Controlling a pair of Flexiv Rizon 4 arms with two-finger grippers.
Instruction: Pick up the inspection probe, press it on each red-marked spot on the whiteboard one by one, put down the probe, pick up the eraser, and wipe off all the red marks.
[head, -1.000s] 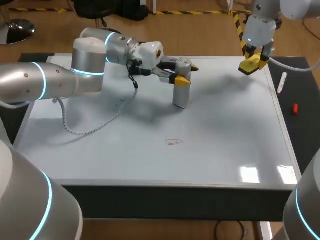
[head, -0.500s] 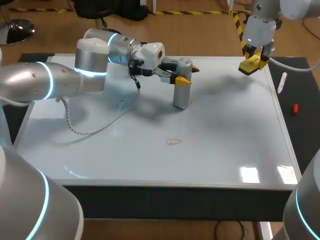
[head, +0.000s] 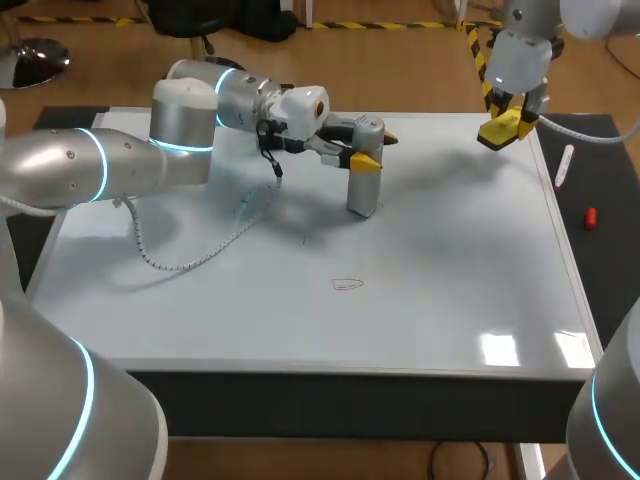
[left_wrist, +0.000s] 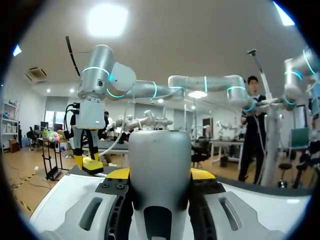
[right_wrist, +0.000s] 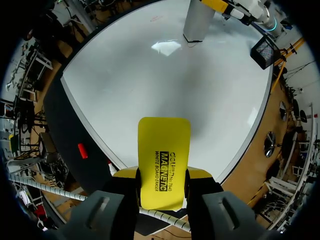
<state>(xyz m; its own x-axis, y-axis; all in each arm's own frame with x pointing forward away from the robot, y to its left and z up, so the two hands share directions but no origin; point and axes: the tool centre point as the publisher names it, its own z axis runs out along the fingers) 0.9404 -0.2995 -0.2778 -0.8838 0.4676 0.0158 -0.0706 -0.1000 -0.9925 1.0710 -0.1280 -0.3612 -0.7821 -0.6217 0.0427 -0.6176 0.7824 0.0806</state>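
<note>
Left gripper (head: 372, 150): clenched sideways on the inspection probe (head: 362, 185), one yellow tip on each side of its upper part
Inspection probe: a grey upright cylinder; its foot seemed to rest on the whiteboard (head: 450, 300), near the middle of the board; a bit of a red mark showed beside its foot
Right gripper (head: 508, 127): grasping the yellow eraser (head: 500, 132) between both fingers; it hung above the whiteboard's far right corner, clear of the surface
Red mark (head: 347, 284): one small red outline, about midway between the left and right edges and a little nearer the near edge; well apart from both the probe and the eraser; I could make out no other red marks but the bit beside the probe's foot
Other things: a white marker pen (head: 565, 165) and a small red cap (head: 590, 217) lay on the dark table just past the whiteboard's right edge; a pale cable (head: 200, 250) trailed from the left arm across the left half of the whiteboard
Done so far: the probe was picked up; the eraser was already in hand too, ahead of the order the task gives
Left to do: as I judged it, the outlined mark was not being pressed; the probe was not yet put down; nothing was wiped, since the mark was whole
Change from a second earlier: the left arm's big elbow link had shifted slightly and the cable's loop had moved with it; the probe, the eraser and the right arm kept their places
</note>
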